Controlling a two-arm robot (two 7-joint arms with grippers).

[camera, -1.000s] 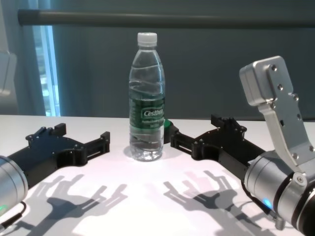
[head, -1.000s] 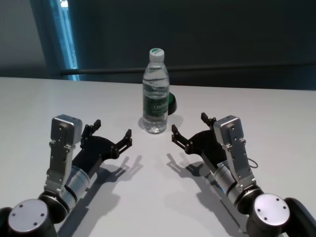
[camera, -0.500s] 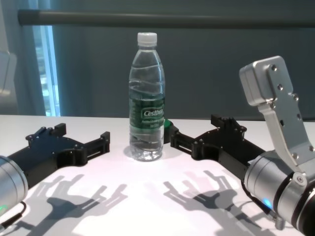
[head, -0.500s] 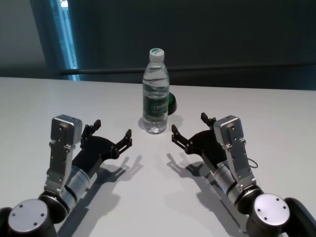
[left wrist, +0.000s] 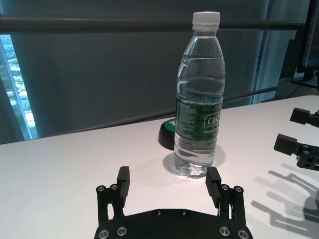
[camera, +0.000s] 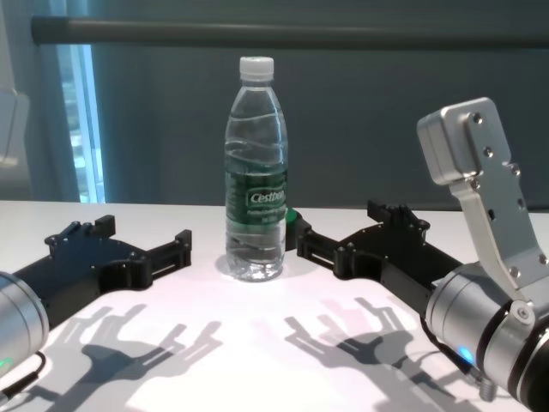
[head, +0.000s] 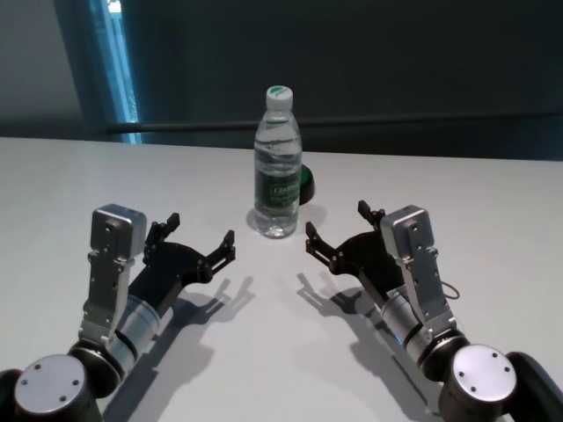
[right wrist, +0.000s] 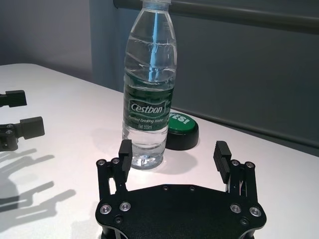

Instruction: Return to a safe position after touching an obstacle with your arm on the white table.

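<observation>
Bottle (head: 277, 165) upright near bench (head: 493, 202) centre, cap on, clear of both arms; nothing touching it.

Left to right, head view:

- Left tool (head: 201, 242) at about 8 o'clock from bottle, low over bench, fingers spread wide, pointing toward 1 o'clock. Near bottle's base but apart from it; left wrist view confirms bare bench between fingertips (left wrist: 123, 178) and bottle (left wrist: 200, 94).
- Bottle at middle, with a dark green puck-shaped button (head: 304, 184) just behind it at about 1 o'clock, partly hidden by bottle.
- Right tool (head: 339, 227) at about 4 o'clock from bottle, also low, fingers wide apart, pointing toward 11 o'clock. Right wrist view shows a gap between fingertips (right wrist: 125, 150) and bottle (right wrist: 149, 84); chest view puts right tool (camera: 343, 232) just beside the base, not against it.

Progress, as a judgement: no contact visible at present, bottle undisturbed, neither tool gripping anything. Both arms sit symmetric and drawn toward the body, which looks like a rest pose. Cannot tell from these views alone whether the touch has been made. If so, task looks nearly or fully done; if not, touch and retreat both left.
</observation>
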